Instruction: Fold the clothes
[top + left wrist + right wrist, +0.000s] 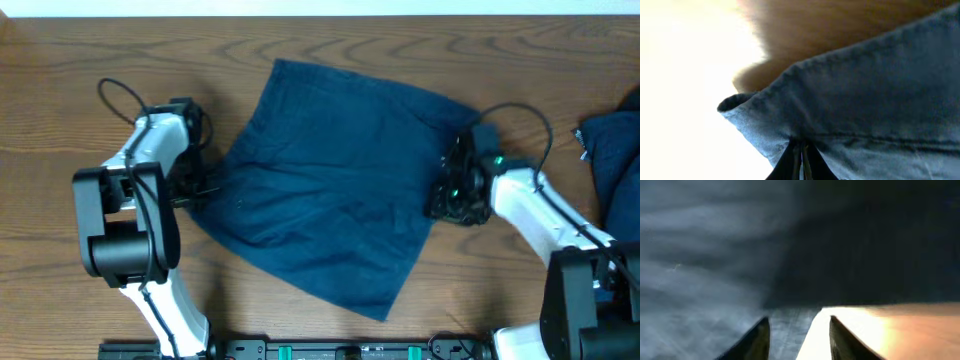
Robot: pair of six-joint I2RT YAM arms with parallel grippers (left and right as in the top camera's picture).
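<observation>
Navy denim-like shorts [330,190] lie spread at the centre of the wooden bench [60,290], one corner toward its near edge. The left gripper [801,144] is clenched on the left hem. The right gripper [799,322] stands released at the right hem. Risk: a one-sided lift drags and bunches the cloth. A second dark garment [612,150] lies at the right edge.

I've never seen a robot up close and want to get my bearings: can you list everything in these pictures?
table: one, brown wood, under everything
shorts: one, dark navy, spread at the table's middle
second garment: one, dark navy, at the table's right edge, partly out of view
left arm: one, white and black, left of the shorts
right arm: one, white and black, right of the shorts
left tool: one, black, shut on the shorts' left edge
right tool: one, black, jaws apart at the shorts' right edge
</observation>
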